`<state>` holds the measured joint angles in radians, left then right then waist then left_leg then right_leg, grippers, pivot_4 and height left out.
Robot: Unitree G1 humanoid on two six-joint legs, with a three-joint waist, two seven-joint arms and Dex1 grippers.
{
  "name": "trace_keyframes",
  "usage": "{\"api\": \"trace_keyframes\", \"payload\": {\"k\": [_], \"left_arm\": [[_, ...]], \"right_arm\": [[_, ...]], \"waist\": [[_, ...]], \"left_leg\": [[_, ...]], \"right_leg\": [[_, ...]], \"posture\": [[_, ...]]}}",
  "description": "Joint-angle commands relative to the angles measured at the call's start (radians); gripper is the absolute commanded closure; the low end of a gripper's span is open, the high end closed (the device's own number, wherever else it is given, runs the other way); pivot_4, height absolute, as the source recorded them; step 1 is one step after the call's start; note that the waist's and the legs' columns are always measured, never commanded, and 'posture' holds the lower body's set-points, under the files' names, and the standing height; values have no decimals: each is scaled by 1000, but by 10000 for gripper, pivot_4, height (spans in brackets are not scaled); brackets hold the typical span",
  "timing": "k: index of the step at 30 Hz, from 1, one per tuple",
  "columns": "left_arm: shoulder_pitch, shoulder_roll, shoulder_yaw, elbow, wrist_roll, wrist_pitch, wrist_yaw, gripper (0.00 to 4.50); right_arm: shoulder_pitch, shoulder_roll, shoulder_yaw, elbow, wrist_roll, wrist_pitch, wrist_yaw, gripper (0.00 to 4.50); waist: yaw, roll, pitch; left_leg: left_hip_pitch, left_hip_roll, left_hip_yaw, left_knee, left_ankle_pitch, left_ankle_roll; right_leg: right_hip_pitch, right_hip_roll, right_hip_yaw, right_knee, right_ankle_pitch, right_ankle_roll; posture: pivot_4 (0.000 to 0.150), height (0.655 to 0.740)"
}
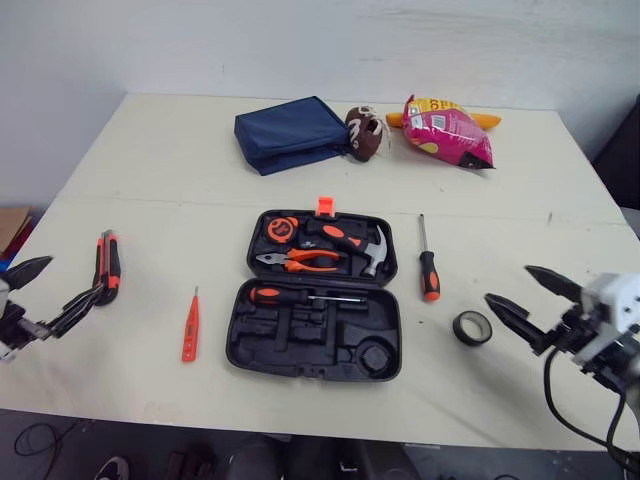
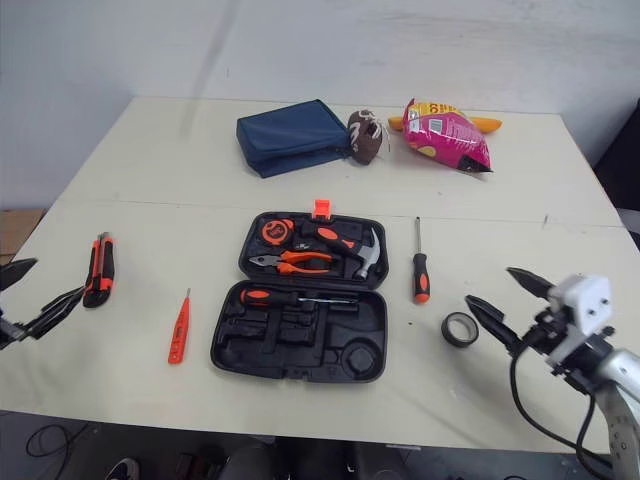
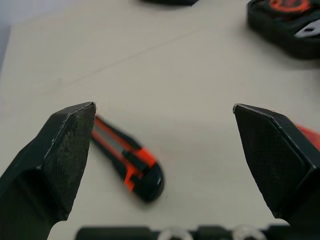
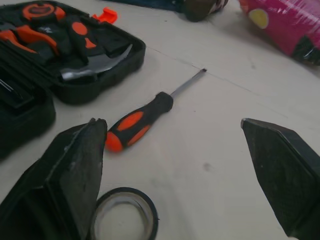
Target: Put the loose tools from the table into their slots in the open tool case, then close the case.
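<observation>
The black tool case point(image 1: 385, 300) lies open mid-table, holding a tape measure, pliers point(image 1: 300, 261), a hammer point(image 1: 368, 249) and one screwdriver; several slots in its near half are bare. Loose on the table are an orange-black utility knife point(image 1: 108, 262), an orange tester pen point(image 1: 189, 325), a screwdriver point(image 1: 428, 265) and a black tape roll point(image 1: 472, 327). My left gripper point(image 1: 72, 277) is open just short of the knife point(image 3: 130, 162), nothing between its fingers. My right gripper point(image 1: 507, 283) is open beside the tape roll point(image 4: 125, 215), with the screwdriver point(image 4: 140, 122) beyond it.
Along the far side of the table lie a blue pouch point(image 1: 290, 133), a small brown football toy point(image 1: 363, 133) and a pink snack bag point(image 1: 447, 132). The table's front edge runs close below the case and both grippers.
</observation>
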<state>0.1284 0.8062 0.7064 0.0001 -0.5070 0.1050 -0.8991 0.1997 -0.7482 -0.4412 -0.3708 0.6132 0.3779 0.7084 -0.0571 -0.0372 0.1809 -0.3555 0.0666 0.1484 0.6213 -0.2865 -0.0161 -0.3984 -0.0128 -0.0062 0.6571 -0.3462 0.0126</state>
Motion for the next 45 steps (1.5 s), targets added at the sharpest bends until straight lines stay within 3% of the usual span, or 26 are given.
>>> {"api": "trace_keyframes", "payload": {"k": [1, 5, 13, 20, 32, 35, 37, 41, 45], "left_arm": [[-60, 46, -108, -172, -60, 82, -33, 313], [-94, 98, -256, -344, -101, 176, -108, 313], [-195, 115, -418, -480, -177, 289, -159, 313], [-223, 83, -489, -529, -170, 303, -151, 313], [-147, 69, -446, -606, -177, 327, -100, 313], [-133, 68, -440, -617, -178, 329, -92, 0], [-126, 67, -438, -622, -179, 330, -88, 0], [-112, 64, -436, -623, -176, 325, -84, 0], [-113, 58, -431, -616, -179, 315, -81, 0]], "right_arm": [[-93, -51, 43, -124, 124, 300, -147, 0], [-209, -74, 88, -135, 223, 600, -275, 0], [-408, -4, 117, -109, 303, 908, -452, 0], [-574, 51, 250, -21, 153, 966, -560, 0], [-694, 192, 365, 64, -31, 1057, -652, 0], [-686, 208, 364, 50, -60, 1053, -649, 8048], [-677, 221, 351, 42, -76, 1048, -651, 18983], [-656, 265, 298, 39, -113, 1006, -671, 35077], [-625, 274, 284, 10, -147, 826, -627, 34807]], "waist": [[-1, 0, 0], [-1, -1, 0], [-3, 0, 0], [-8, 0, 0], [-18, 0, 0], [-20, 0, 0], [-21, 0, 0], [-23, -1, 0], [-24, -1, 0]], "left_leg": [[0, 0, 0, 0, 0, 0], [-1, 0, 0, 1, 0, 0], [-12, 0, 0, 2, 5, -8], [-15, 0, 0, 6, 6, -7], [-15, 0, 1, 8, 7, -6], [-15, 0, 1, 8, 7, -6], [-15, 0, 1, 8, 7, -6], [-15, 0, 1, 7, 7, -6], [-15, -1, 1, 8, 7, -5]], "right_leg": [[0, 0, 0, 0, 0, 0], [0, 0, 1, 0, 0, 1], [-13, 4, 4, 2, 0, 2], [-15, 5, 6, 3, 0, 5], [-14, 5, 6, 4, 0, 5], [-14, 4, 6, 4, 1, 5], [-14, 4, 6, 4, 1, 5], [-14, 4, 6, 4, 1, 6], [-14, 4, 6, 4, 1, 6]], "posture": [[1500, 7400], [1500, 7400], [1500, 7400], [1500, 7400], [1500, 7400], [1500, 7400], [1500, 7400], [1500, 7400], [1500, 7400]]}}
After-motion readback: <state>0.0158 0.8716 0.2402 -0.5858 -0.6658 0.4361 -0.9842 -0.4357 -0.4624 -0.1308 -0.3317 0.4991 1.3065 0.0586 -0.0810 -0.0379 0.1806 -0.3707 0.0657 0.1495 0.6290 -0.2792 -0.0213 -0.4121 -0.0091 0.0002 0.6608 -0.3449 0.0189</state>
